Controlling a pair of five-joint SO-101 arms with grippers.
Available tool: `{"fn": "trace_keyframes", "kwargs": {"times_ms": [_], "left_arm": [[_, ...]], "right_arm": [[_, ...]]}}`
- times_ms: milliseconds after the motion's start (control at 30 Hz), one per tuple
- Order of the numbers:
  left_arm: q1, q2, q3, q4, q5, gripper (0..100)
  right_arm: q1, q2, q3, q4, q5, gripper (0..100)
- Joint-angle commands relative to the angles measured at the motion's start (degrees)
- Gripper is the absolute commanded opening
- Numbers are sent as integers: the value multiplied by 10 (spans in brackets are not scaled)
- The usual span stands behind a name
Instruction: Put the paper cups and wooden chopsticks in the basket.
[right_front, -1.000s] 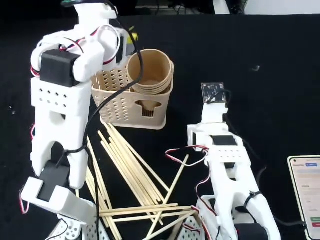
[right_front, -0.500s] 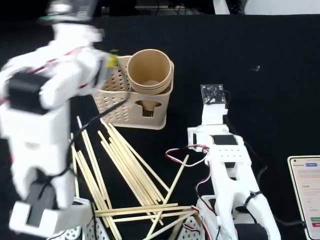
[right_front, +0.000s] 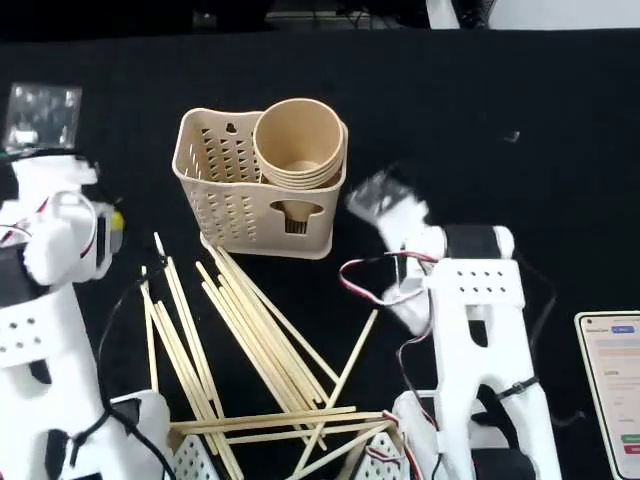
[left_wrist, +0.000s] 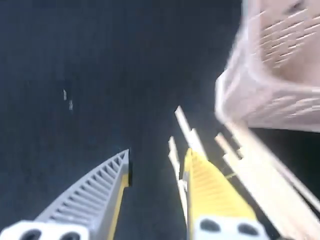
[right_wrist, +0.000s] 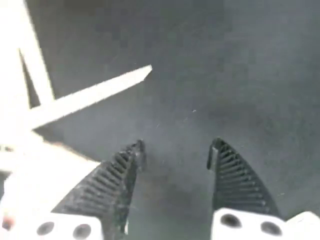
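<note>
On the black table (right_front: 520, 90) stands a beige perforated basket (right_front: 225, 195). Its right-hand end in the high view holds an upright nested stack of tan paper cups (right_front: 298, 140). Pale wooden chopsticks (right_front: 250, 335) lie scattered and crossing on the table before the basket. The yellow-ribbed left gripper (left_wrist: 157, 155) hangs open near some chopstick tips. The black right gripper (right_wrist: 177, 145) is open and empty.
</note>
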Motion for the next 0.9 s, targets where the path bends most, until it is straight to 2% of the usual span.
{"fn": "trace_keyframes", "kwargs": {"times_ms": [0, 133, 200, 267, 400, 567, 733, 867], "left_arm": [[-29, -16, 119, -70, -10, 181], [-28, 12, 204, -129, -6, 181], [-30, 29, 227, -157, 20, 181], [-31, 48, 239, -178, 53, 181], [-32, 91, 244, -202, 128, 181], [-92, 136, 233, -225, 179, 181], [-154, 179, 258, -280, 234, 181], [-196, 200, 257, -290, 273, 181]], "right_arm": [[12, -65, 8, 74, 208, 208], [-2, -145, 88, 78, 372, 208], [-29, -183, 125, 92, 427, 209], [-76, -215, 150, 112, 454, 211], [-165, -239, 153, 113, 437, 212], [-291, -195, 155, 96, 365, 212], [-454, -129, 157, 40, 199, 212], [-547, -89, 166, -76, 45, 208]]}}
